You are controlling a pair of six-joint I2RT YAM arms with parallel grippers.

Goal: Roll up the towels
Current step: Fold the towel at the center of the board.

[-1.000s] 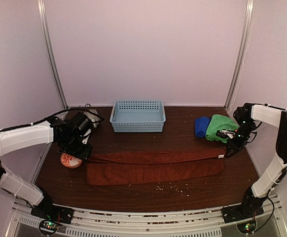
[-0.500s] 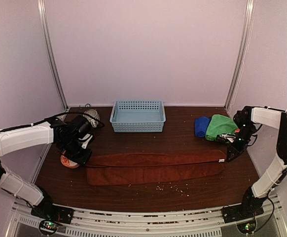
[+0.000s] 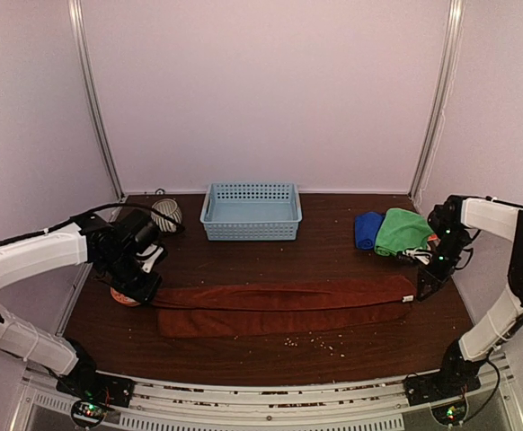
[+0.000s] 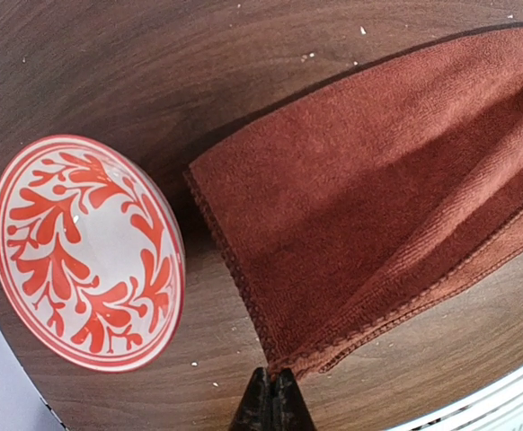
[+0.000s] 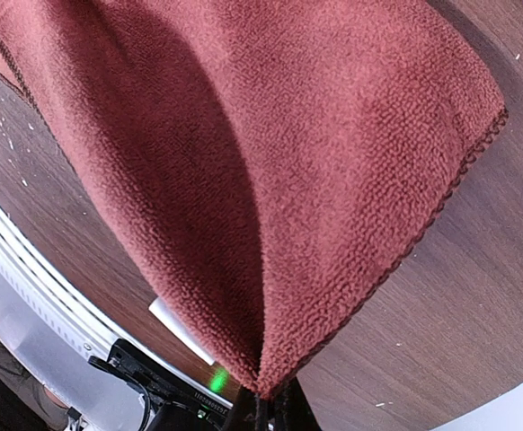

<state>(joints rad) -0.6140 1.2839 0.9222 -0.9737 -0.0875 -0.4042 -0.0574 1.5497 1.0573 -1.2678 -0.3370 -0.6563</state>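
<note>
Rust-red microfibre towel [image 3: 279, 305] is lying stretched lengthwise across the dark wooden table [image 3: 369, 346], doubled along its length, spanning the space between the two arms. Left gripper [image 4: 270, 400] is pinching the towel's left corner, jaws closed on the hem, just beside the round red-and-white patterned bowl [image 4: 86, 251]. Right gripper [image 5: 263, 404] is clamping the right corner in the same way.

Compared with a second ago, both grippers are sitting nearer the front edge. The upper layer is now covering more of the lower one, so the fold is narrowing the towel into a strip.

Judgement: the folding stage is proceeding and rolling is not yet begun. Bright green soft towel [image 3: 403, 231] and small blue towel [image 3: 367, 230] are waiting side by side at the far right.
</note>
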